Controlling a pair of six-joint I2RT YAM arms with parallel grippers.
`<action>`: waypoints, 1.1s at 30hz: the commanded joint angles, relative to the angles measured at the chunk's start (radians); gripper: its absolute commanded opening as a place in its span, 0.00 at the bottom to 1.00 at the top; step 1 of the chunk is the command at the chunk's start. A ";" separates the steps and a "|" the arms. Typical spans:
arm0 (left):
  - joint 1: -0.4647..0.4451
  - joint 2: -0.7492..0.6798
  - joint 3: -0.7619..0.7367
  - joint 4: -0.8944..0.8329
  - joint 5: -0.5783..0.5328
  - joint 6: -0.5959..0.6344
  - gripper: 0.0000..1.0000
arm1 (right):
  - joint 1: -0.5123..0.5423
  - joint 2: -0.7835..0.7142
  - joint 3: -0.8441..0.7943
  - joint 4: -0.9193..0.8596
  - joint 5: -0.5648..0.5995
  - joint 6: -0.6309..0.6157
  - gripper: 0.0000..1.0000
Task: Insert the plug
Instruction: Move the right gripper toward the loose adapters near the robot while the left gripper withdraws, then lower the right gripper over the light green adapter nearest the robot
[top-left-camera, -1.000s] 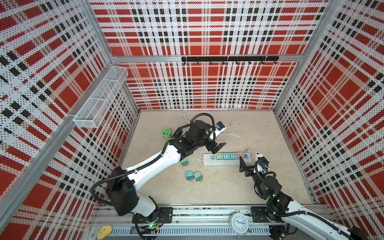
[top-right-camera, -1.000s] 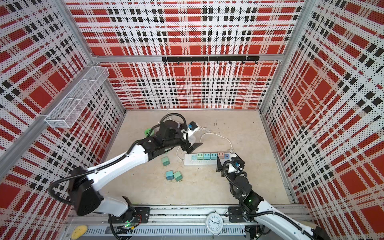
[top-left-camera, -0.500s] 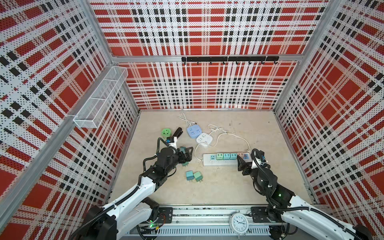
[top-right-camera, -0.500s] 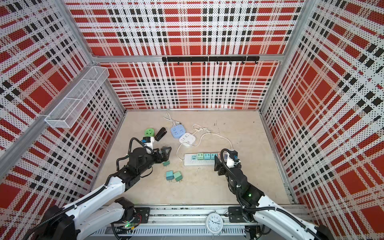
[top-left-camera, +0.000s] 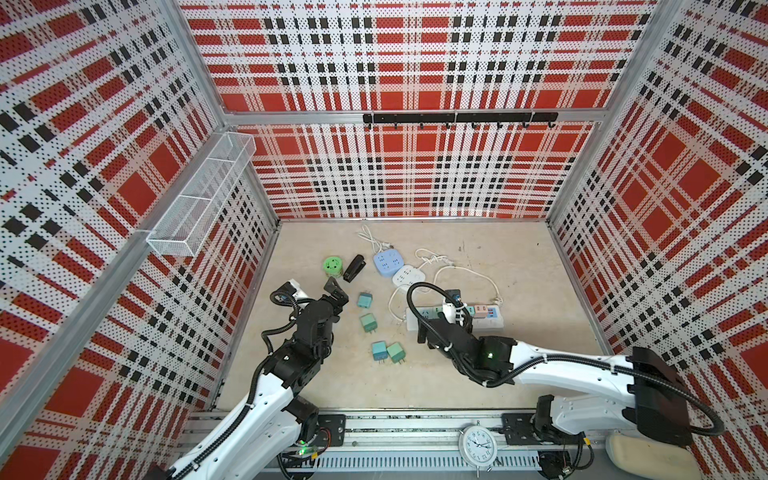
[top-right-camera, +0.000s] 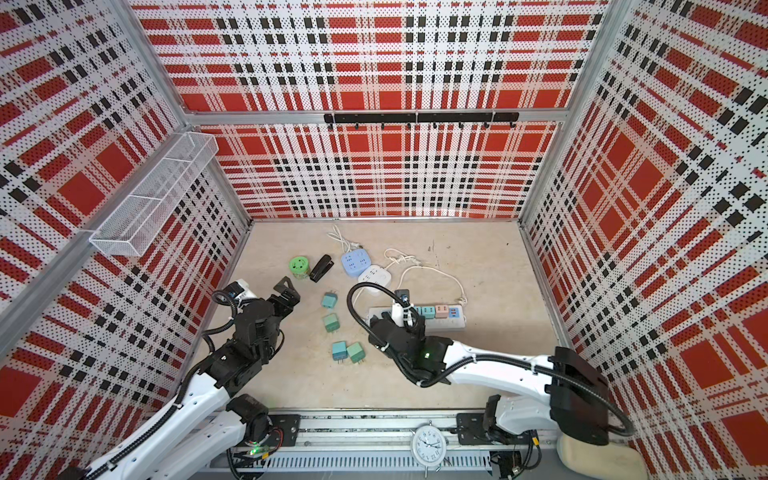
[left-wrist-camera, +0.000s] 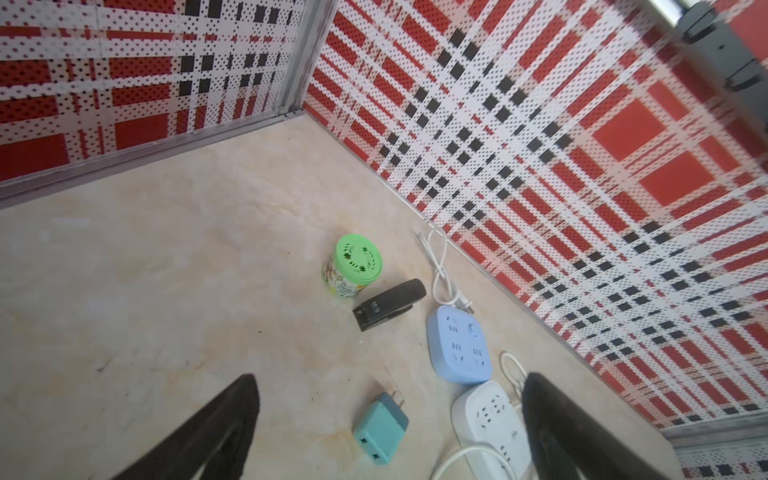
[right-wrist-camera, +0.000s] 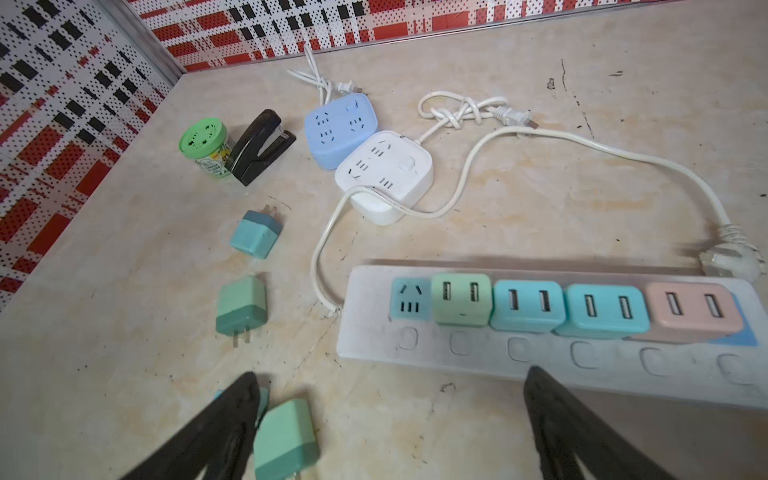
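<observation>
1. Both arms have shifted. Your left arm has drawn back from the far square sockets (top-left-camera: 388, 262) to the near-left part of the counter (right-wrist-camera: 124, 332). Your right arm has swung from the right end of the power strip (right-wrist-camera: 368, 307) to its left end.
2. Left gripper (left-wrist-camera: 389, 377): jaws wide apart and empty. It hangs above a teal plug (left-wrist-camera: 380, 428) that lies flat on the counter.
3. Right gripper (right-wrist-camera: 390, 371): jaws wide apart, nothing held. A green plug (right-wrist-camera: 284, 436) lies flat just beside one finger, on the near side of the strip.
4. Power strip: four seated adapters (right-wrist-camera: 525, 305) stand in a row. The leftmost socket (right-wrist-camera: 409, 299) is free.
5. Judgement: the step in hand is picking the next plug. None is grasped yet.
6. Next move, as I judge it: lower one gripper squarely over its plug and close on the body's flat sides. Then turn the prongs downward, line them up with the free socket's slots and press straight in. Expect the strip to slide unless your other gripper steadies it.
</observation>
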 joint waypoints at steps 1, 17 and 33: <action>0.049 0.020 0.074 -0.091 0.145 0.087 0.99 | 0.012 0.054 0.018 -0.018 0.046 0.041 1.00; 0.120 -0.042 -0.038 0.017 0.305 0.159 0.99 | 0.071 0.296 0.130 -0.013 -0.100 0.069 0.91; 0.130 0.000 -0.033 0.026 0.322 0.154 0.99 | 0.094 0.506 0.275 -0.015 -0.177 0.075 0.86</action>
